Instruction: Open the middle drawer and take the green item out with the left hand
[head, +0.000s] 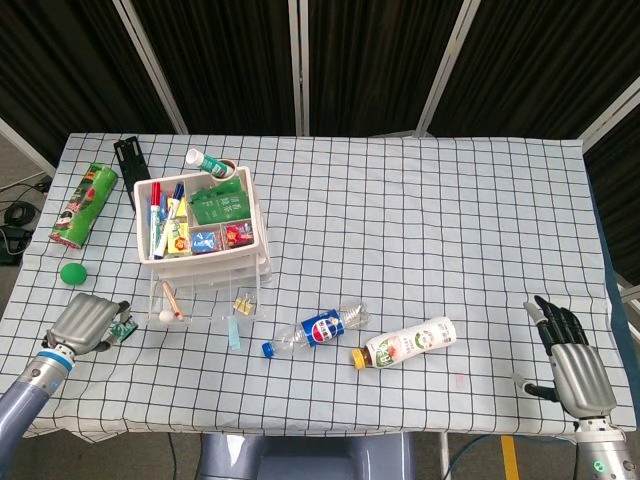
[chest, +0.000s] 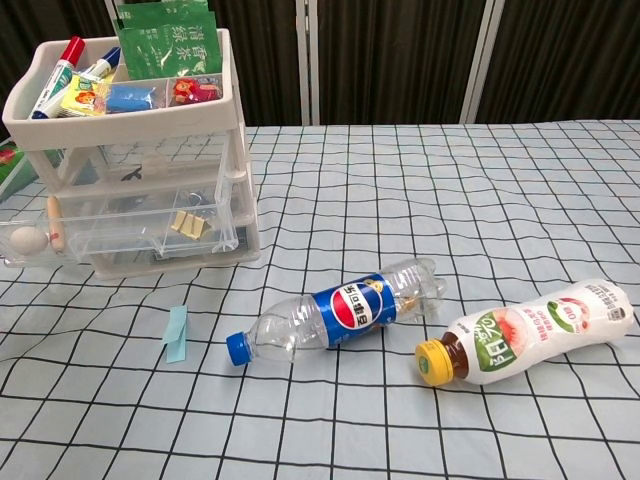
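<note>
Head view: the left hand (head: 88, 322) sits at the near left edge of the checked tablecloth (head: 420, 220), its fingers curled around a small green item (head: 122, 328) that pokes out on its right side. Just right of it stands the white drawer unit (head: 200, 232), one clear drawer (head: 205, 300) pulled out toward the near side and holding a tan stick, a white ball and some pale clips (head: 242, 303). The top tray carries markers (head: 155, 215) and a green packet (head: 219, 203). A green ball (head: 71, 272) lies beyond the left hand, and a green snack can (head: 85, 204) farther off along the left edge. A light blue slip (head: 234, 334) lies near the drawer front. A Pepsi bottle (head: 316, 330) and a yellow-capped drink bottle (head: 405, 343) lie on their sides at near centre. The right hand (head: 572, 362) rests at the near right corner, fingers spread, holding nothing.

Chest view: neither hand appears. The drawer unit (chest: 230, 120) fills the far left, its open drawer (chest: 130, 235) showing the stick, ball and clips (chest: 190, 223). The blue slip (chest: 176, 333) lies in front, with the Pepsi bottle (chest: 340, 312) and the drink bottle (chest: 525, 330) to the right.
</note>
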